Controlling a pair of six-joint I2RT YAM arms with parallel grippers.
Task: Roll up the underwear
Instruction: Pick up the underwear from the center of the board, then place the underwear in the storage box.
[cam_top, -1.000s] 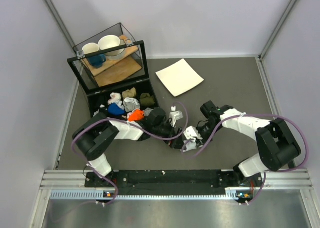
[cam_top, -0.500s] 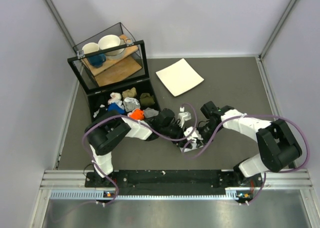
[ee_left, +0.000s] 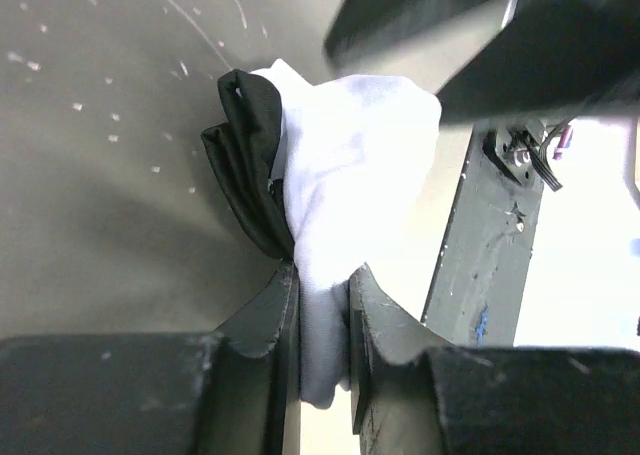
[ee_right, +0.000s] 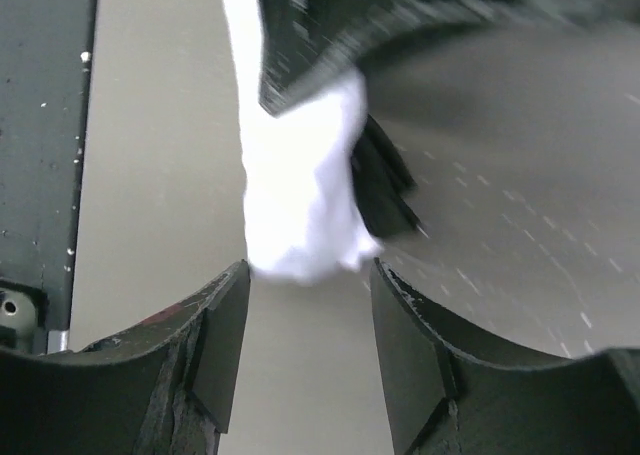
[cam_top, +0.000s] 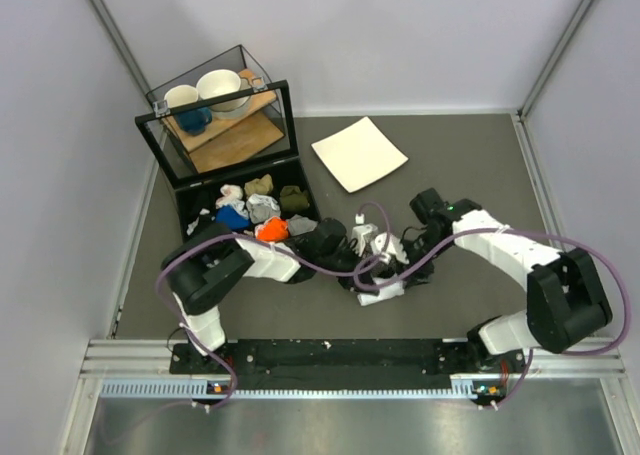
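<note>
Lower middle of the top view: the underwear [cam_top: 379,287], bunched into a compact white wad with a dark fold on 1 side, sits low over the grey worktop [cam_top: 470,165]. The left hand [ee_left: 322,287] is clenched on its edge. The right hand [ee_right: 310,285] is released, its fingers spread just short of the cloth. Within the last 1 s the right arm has drawn back toward the upper right, so the roll, probably near complete, is now held by 1 hand.
</note>
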